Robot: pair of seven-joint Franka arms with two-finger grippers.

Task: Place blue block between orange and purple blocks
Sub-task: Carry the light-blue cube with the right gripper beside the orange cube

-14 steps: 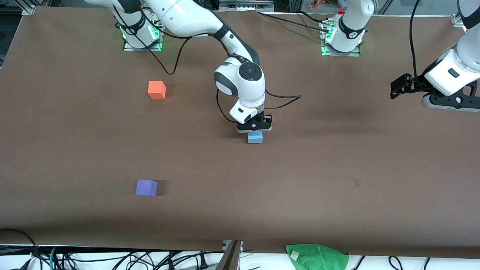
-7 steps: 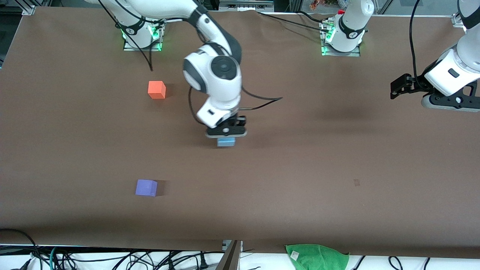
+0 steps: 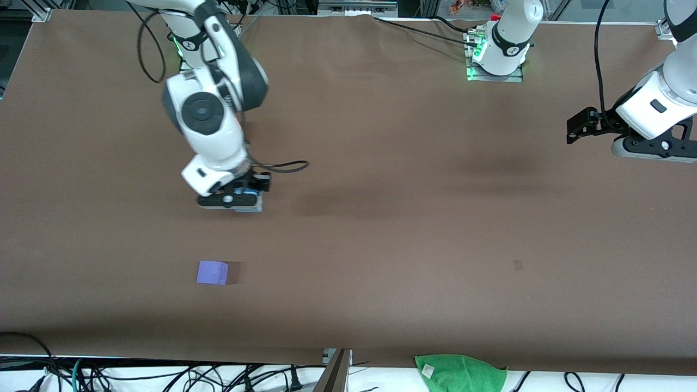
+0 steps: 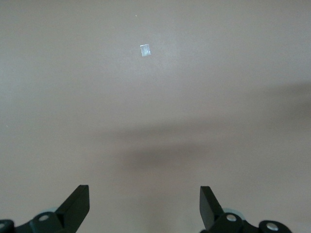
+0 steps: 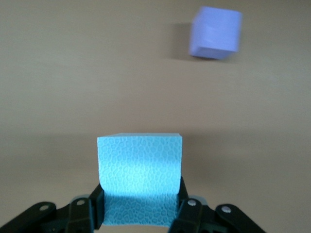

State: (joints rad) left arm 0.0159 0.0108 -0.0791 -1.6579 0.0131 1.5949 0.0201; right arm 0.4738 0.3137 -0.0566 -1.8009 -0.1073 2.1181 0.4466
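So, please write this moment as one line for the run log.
right gripper: shut on blue block, above table | purple block: on table | orange block: hidden | left gripper: open, waiting

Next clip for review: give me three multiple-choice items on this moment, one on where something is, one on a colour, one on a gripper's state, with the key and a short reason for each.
1. Where is the purple block relative to the right gripper?
A. Nearer to the front camera
B. Farther from the front camera
C. Between its fingers

2. What colour is the block in the right gripper?
A. Orange
B. Light blue
C. Green

3. How is the left gripper?
A. Shut on a block
B. Shut on nothing
C. Open, holding nothing

Key:
1 A, the purple block lies lower in the front view than the gripper.
2 B, the right wrist view shows the blue block clamped between the fingers.
3 C, the left wrist view shows its fingers spread apart over the bare table, as that arm waits at its own end of the table.
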